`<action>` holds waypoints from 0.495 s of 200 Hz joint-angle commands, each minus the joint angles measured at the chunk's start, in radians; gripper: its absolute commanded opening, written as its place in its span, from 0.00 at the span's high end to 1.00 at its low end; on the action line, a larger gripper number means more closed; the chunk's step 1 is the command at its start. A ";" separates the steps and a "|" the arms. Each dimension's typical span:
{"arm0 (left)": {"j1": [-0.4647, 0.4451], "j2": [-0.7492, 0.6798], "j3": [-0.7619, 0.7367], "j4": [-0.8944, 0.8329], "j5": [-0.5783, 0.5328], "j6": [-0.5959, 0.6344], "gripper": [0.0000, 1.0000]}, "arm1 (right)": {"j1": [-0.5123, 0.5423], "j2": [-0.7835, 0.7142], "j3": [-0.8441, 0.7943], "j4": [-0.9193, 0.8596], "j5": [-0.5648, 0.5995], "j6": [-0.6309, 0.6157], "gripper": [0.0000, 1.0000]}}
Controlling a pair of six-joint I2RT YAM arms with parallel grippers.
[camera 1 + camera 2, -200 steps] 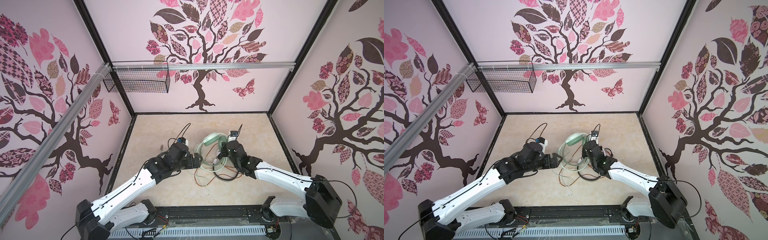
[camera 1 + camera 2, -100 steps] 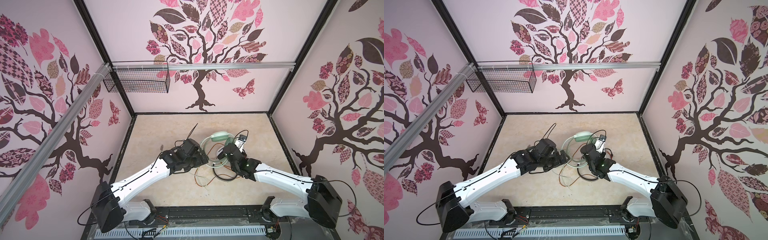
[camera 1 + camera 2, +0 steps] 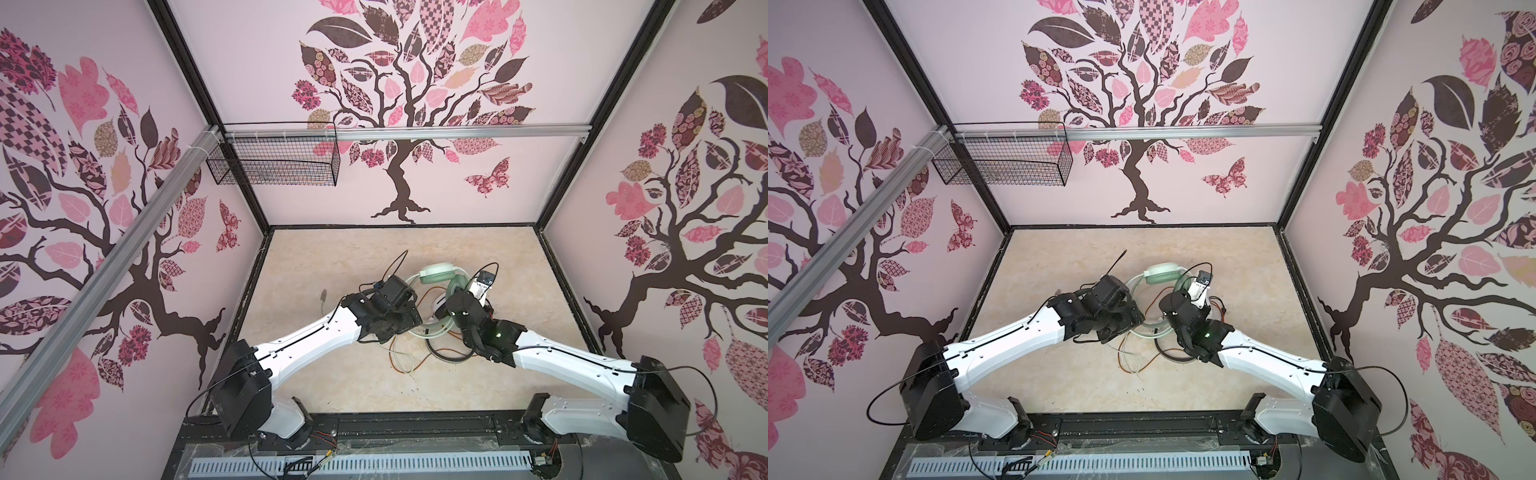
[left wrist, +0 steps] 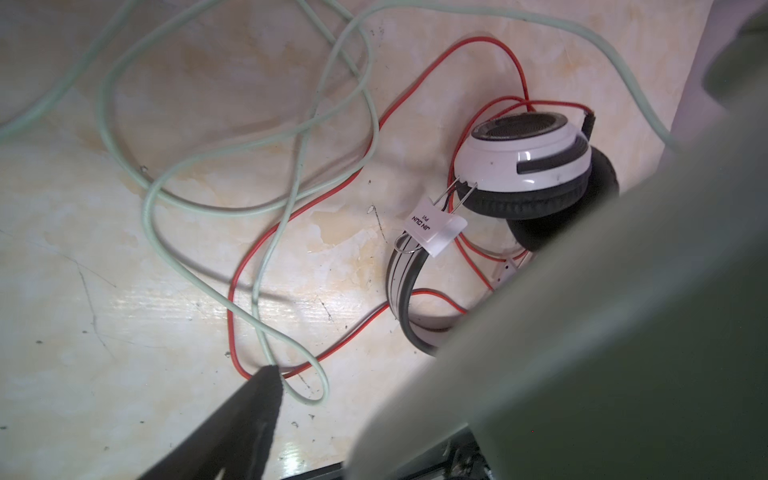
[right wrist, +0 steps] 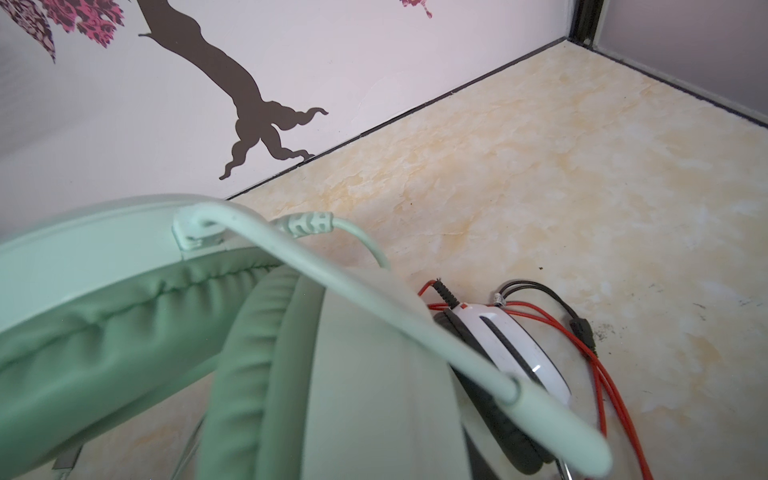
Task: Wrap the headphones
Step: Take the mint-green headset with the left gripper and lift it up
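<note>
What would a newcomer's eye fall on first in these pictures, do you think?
The pink-and-brown tree decals on the walls strike first. At mid-table the mint-green headphones show amid a tangle of pale green cord and orange-red cord. The white-and-black headphones lie beside them.

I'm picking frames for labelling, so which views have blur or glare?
Left wrist view: the mint-green headphones are a dark, out-of-focus mass near the lens; the white-and-black headphones are sharp; mild sheen on the table. Right wrist view: mint-green headphones soft, table crisp. Both top views: sharp, evenly lit.
</note>
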 commanded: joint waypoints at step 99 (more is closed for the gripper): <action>-0.004 -0.016 -0.003 0.015 -0.017 0.013 0.83 | 0.007 -0.104 0.006 0.036 0.016 0.014 0.67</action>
